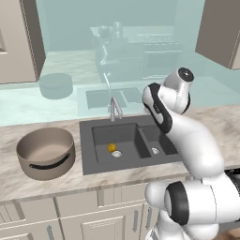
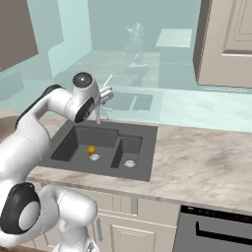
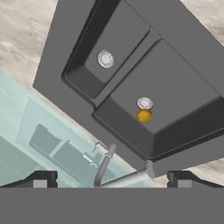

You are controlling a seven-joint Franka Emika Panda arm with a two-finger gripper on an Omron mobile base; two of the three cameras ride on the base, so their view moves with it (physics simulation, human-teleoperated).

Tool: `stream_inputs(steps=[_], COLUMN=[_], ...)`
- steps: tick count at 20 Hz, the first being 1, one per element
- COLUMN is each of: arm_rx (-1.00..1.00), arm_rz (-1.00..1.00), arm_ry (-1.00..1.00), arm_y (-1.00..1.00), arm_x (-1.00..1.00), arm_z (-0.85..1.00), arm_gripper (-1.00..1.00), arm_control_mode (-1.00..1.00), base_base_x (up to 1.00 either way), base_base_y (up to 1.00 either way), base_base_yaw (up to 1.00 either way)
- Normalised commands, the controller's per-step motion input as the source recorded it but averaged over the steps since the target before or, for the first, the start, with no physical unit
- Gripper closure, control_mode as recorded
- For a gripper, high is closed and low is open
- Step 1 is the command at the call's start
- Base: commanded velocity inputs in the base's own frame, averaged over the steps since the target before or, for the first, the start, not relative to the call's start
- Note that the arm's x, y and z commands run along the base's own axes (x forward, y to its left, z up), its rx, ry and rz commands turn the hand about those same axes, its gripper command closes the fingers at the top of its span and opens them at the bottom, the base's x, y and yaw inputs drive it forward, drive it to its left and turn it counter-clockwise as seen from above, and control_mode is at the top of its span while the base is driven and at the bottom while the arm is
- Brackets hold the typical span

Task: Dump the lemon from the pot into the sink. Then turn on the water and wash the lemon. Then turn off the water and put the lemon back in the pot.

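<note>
Lemon (image 1: 111,147): lying on the floor of the larger basin, just beside that basin's silver drain (image 1: 116,153).
Sink (image 1: 89,159): sitting recessed in the marble counter (image 2: 206,167), larger basin on the pot's side.
Pot (image 1: 46,153): standing upright on the counter beside the sink, apart from it.
Faucet (image 1: 115,108): rising at the sink's back edge.
Gripper (image 3: 112,177): hovering above the faucet, looking down over both basins; fingers spreading wide, gripping nothing.
</note>
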Motion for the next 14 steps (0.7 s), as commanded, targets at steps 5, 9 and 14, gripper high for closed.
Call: stream_inputs(steps=[5, 9, 14], arm_rx=[0.24, 0.23, 0.19], arm_rz=[-0.21, -0.18, -0.15], arm_ry=[0.0, 0.0, 0.02], arm_y=[-0.02, 0.0, 0.0], arm_x=[0.47, 0.49, 0.39], arm_z=[-0.21, -0.2, -0.13], arm_gripper=[-1.0, -1.0, -1.0], arm_control_mode=[-1.0, -1.0, -1.0], base_base_x=[0.0, 0.0, 0.0], base_base_y=[0.0, 0.0, 0.0], base_base_yaw=[0.0, 0.0, 0.0])
